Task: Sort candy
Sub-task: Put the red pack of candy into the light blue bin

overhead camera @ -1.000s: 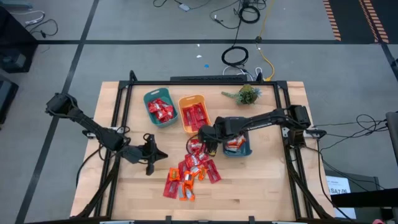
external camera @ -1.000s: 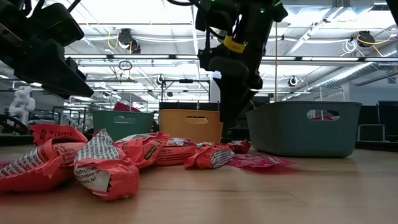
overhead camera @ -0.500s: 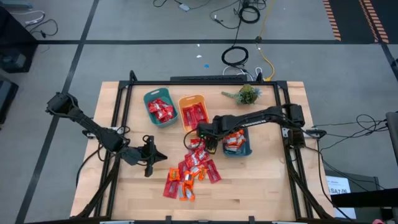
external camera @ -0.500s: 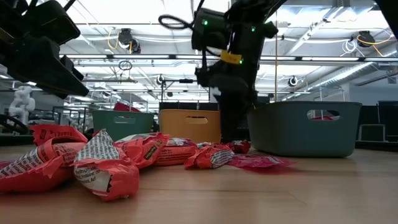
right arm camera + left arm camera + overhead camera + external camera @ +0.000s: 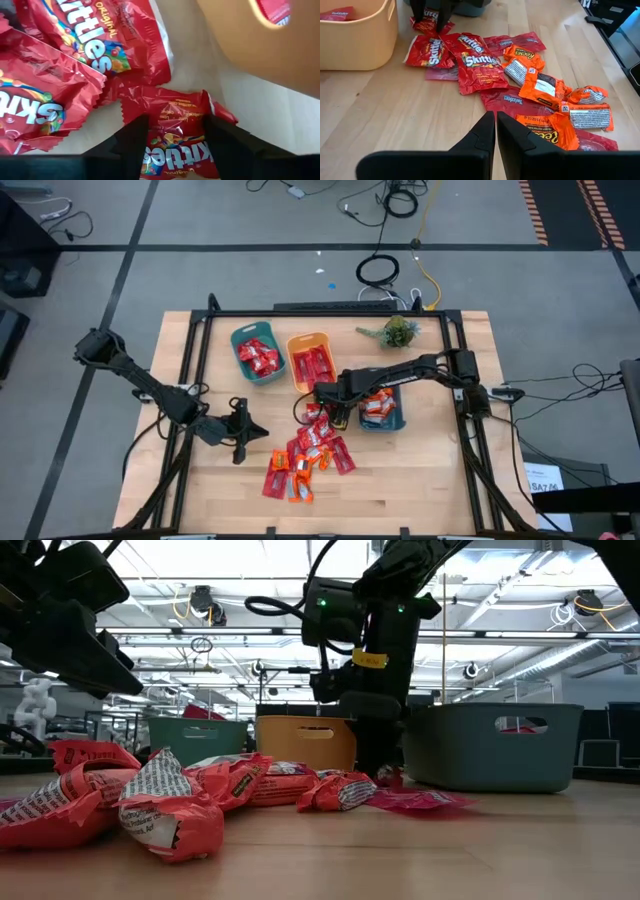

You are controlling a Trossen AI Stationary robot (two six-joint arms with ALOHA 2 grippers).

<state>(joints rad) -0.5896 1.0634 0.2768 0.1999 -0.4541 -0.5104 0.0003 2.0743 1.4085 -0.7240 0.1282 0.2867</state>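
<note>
**Sort partway done, right claw down on a red packet**

Progress: all three bins already have candy in them. Teal bin (image 5: 256,356) and orange bin (image 5: 311,363) show red packets; the blue-grey bin (image 5: 384,410) holds orange/white ones. What's left is the loose candy pile (image 5: 305,452) on the counter (image 5: 420,480), red and orange packets spread from beside the orange bin down toward the front edge. My guess is roughly half to go.

Right claw (image 5: 335,412): at the top of the pile, between the orange and blue-grey bins. Fingers apart and straddling one red Skittles packet (image 5: 172,135) lying flat on the counter. Looks about to pinch; can't tell if contact is made. Not lifted.

Left claw (image 5: 240,430): parked over bare counter, well left of the pile, fingers clenched together, holding nothing.

View differences:
- High view: only one giving bin contents and the whole layout.
- Right wrist view: only one showing the packet sitting between the fingers. The arm hides this from above.
- Left wrist view: reads labels, i.e. Skittles, Reese's and a Twizzlers wrapper mixed together.
- Low view: confirms the right claw is down at counter level; bin contents mostly hidden by their walls.
</note>
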